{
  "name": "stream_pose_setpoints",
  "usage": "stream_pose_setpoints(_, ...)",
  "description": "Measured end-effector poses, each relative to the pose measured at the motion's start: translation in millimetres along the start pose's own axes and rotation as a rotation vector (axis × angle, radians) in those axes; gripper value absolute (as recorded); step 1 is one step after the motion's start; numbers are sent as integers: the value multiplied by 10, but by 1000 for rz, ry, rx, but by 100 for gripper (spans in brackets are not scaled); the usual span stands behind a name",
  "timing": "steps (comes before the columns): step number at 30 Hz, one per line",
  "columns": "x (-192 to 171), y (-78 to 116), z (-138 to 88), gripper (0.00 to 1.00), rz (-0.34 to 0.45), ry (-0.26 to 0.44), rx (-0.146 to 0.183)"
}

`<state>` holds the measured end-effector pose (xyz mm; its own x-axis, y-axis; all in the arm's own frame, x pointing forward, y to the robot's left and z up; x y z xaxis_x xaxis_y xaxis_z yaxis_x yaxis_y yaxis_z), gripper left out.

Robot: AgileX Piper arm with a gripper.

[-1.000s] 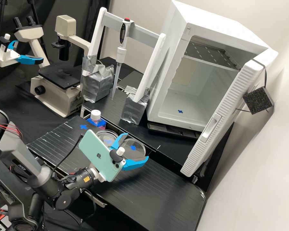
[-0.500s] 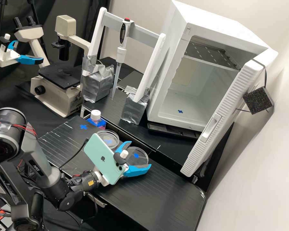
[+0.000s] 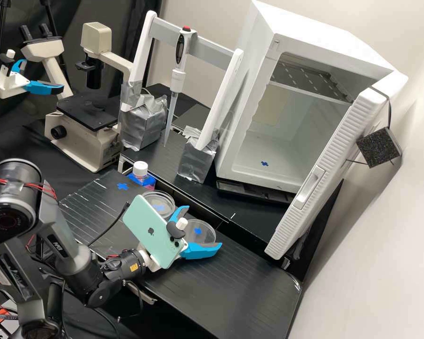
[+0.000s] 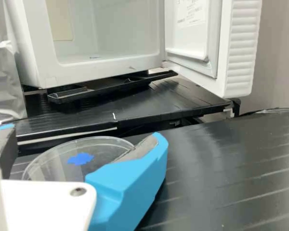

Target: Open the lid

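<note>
My gripper (image 3: 205, 225) is open around a clear round lid (image 3: 199, 232) with a blue cross, low over the black bench (image 3: 240, 278). In the wrist view the gripper (image 4: 85, 132) has its fingers on either side of the lid (image 4: 103, 147); a narrow gap shows beside one dark pad, and the other finger overlaps the rim. Whether the lid lies flat on the bench cannot be told. Behind the phone on the wrist, a clear round dish (image 3: 164, 199) stands beside the lid, partly hidden, also with a blue cross.
A bottle with a white cap (image 3: 140, 168) stands behind the dish. Past the step are a pipette (image 3: 177, 80) on its stand and an open white incubator (image 3: 278, 165) with its door (image 3: 311, 188) swung out. A microscope (image 3: 87, 113) is at the left.
Gripper and lid have moved together down toward the bench. Over the last half second the fingers have spread slightly, and the lid has shifted a little; the dish has stayed put.
</note>
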<state>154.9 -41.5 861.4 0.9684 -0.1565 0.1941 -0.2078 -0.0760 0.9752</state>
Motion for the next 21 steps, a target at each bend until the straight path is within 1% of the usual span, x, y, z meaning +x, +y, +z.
stream_pose_setpoints(6, -4, 6, -11, 100, 4, 5, -3)
stream_pose_setpoints(9, -43, 75, -60, 100, 49, 24, -3)
stream_pose_setpoints(12, -97, 155, -135, 100, 103, 56, 15)
stream_pose_setpoints(15, -161, 213, -251, 100, 147, 113, 28)
stream_pose_setpoints(17, -206, 234, -343, 100, 166, 161, 18)
stream_pose_setpoints(18, -232, 232, -410, 100, 169, 198, 14)
stream_pose_setpoints(21, -281, 181, -577, 100, 145, 299, -6)
